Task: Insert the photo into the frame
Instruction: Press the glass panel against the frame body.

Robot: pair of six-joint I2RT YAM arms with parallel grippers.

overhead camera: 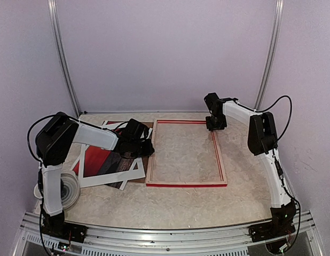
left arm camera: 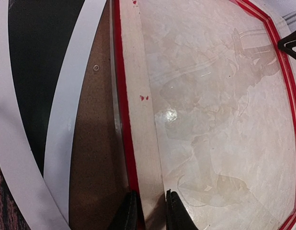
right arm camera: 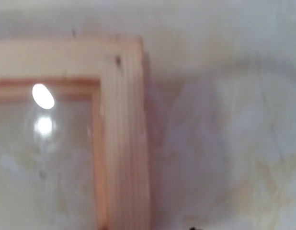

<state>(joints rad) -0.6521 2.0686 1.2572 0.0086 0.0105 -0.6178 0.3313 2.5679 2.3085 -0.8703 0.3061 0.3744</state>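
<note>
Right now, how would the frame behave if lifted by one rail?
Thin wooden rails: the frame is probably light and stiff. Held only at the left gripper, it would likely tilt. Reflections suggest a glass pane, possibly fragile.

A pale beige, marble-patterned table (overhead camera: 181, 205) fills the middle of the overhead view under soft, even light. Plain lilac-grey walls enclose it: a back wall (overhead camera: 165, 53) at 12 o'clock and side walls (overhead camera: 21, 64) at 9 and 3. Two metal strips (overhead camera: 63, 58) climb the back corners at 11 and 1 o'clock. A ribbed aluminium rail (overhead camera: 170, 234) edges the table at 6 o'clock.
</note>
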